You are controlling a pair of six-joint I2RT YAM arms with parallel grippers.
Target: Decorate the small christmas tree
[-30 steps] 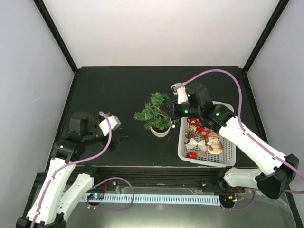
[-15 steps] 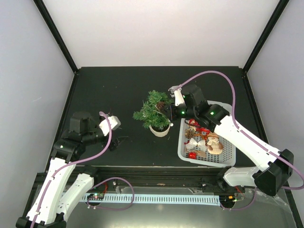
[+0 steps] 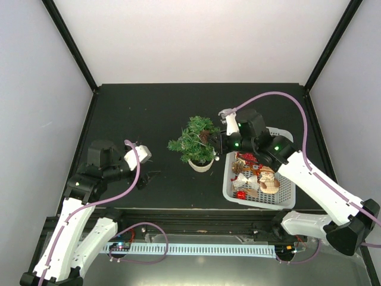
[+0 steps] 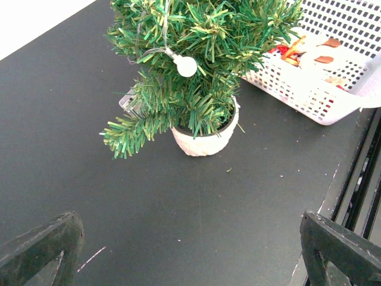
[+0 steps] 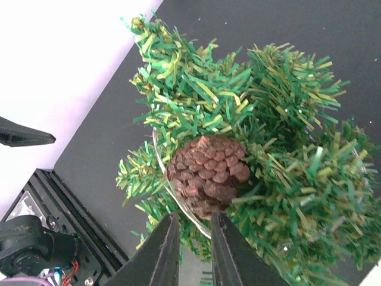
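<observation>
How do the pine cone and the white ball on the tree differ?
The pine cone is brown, scaly and bigger; the white ball is smooth and small. The pine cone sits near the top, by the right gripper; the white ball hangs lower on a thin wire. Both are on the tree.

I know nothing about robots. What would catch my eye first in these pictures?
A small christmas tree stands mid-table with a brown pine cone nestled in its branches, the right gripper close by it, jaws slightly apart. Right of the tree, a white basket holds ornaments.
</observation>
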